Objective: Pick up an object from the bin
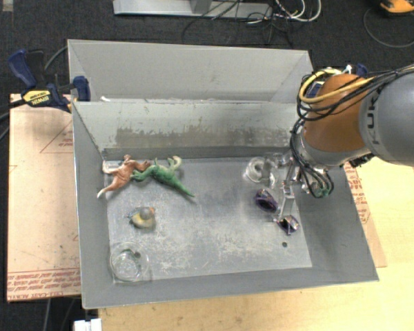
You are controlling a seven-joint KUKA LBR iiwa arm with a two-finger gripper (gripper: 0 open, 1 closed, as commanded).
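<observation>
The bin [214, 236] holds few things, well apart. Near its left wall a tan toy dinosaur [119, 175] and a green toy lizard [168, 176] lie touching. Toward the front-left corner sit a small yellowish lump [143, 218] and, nearer the corner, a clear cup [127, 263]. By the back wall on the right lies a clear plastic piece [255, 169].

A small purple thing [265, 200] lies on the floor near the right wall, just beside the gripper [287, 221]. Nothing lies over it.

The arm [393, 119] comes over the right rim, its wrist bent down, the gripper tip low at the bin floor. Whether it is spread or closed cannot be told.
</observation>
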